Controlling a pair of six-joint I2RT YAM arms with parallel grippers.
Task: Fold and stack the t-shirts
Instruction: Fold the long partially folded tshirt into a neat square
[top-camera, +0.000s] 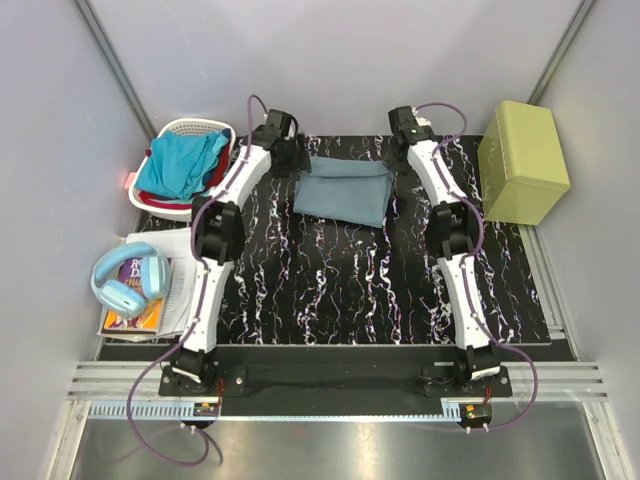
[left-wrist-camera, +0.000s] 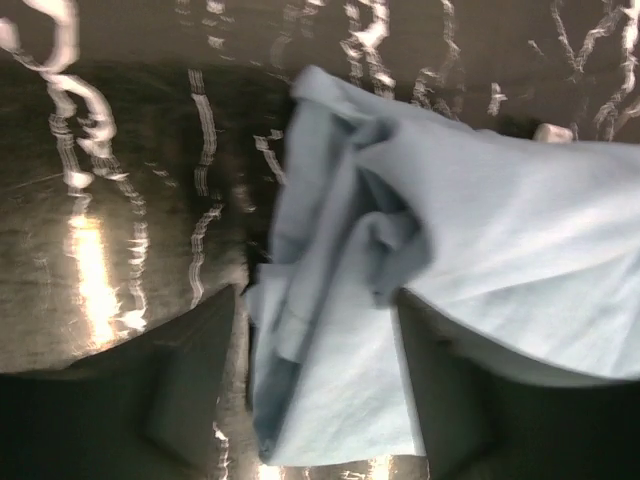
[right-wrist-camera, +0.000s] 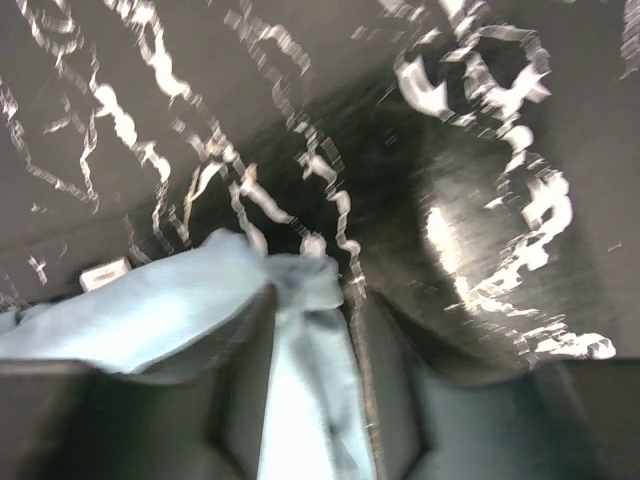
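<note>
Overhead view of a black, white-veined desk (top-camera: 330, 290) with two white robot arms reaching toward the top of the frame. A grey-blue tee (top-camera: 343, 192) lies at the upper centre of the desk, folded into a rough rectangle, between the two arm tips. At the upper left a white basket (top-camera: 200, 125) holds a turquoise tee (top-camera: 180, 165) heaped over a red tee (top-camera: 152, 202). The left wrist view shows the left fingers (left-wrist-camera: 180, 390) spread wide at the bottom of the frame. The tee's bunched, creased edge lies loosely between them and does not look squeezed. The right wrist view is blurred. There the right fingers (right-wrist-camera: 235, 400) stand closer together at the bottom centre, with a narrow strip of the tee's corner between them. Whether they pinch it or merely flank it cannot be told. The cloth looks light, thin and very limp: it wrinkles, sags and piles up at the edge, so it would probably drape and lose its fold if lifted by one point. It seems neither slippery nor fragile. A likely sound hold is a pinch through all layers at two well-separated corners or along a folded edge, one arm at each end. The basket tees would need a pinch on a raised fold at the top of the heap.
</note>
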